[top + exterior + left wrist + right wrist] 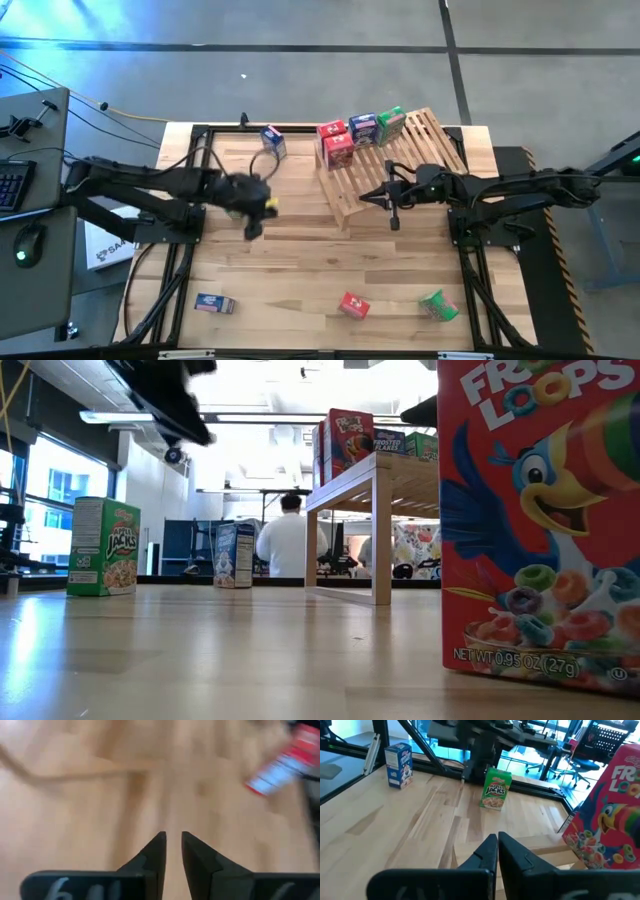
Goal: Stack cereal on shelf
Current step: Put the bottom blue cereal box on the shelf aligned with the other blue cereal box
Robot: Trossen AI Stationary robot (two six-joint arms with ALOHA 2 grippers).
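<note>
Plank tabletop (300,270), glass-walled office, seated person (291,538)

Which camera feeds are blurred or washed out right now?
Left wrist view: smeared throughout, the red box only a streak. Low view: bright ceiling glare, and a blurred dark arm at the top. High view: left hand blurred. Right wrist view: sharp on the green box.
</note>
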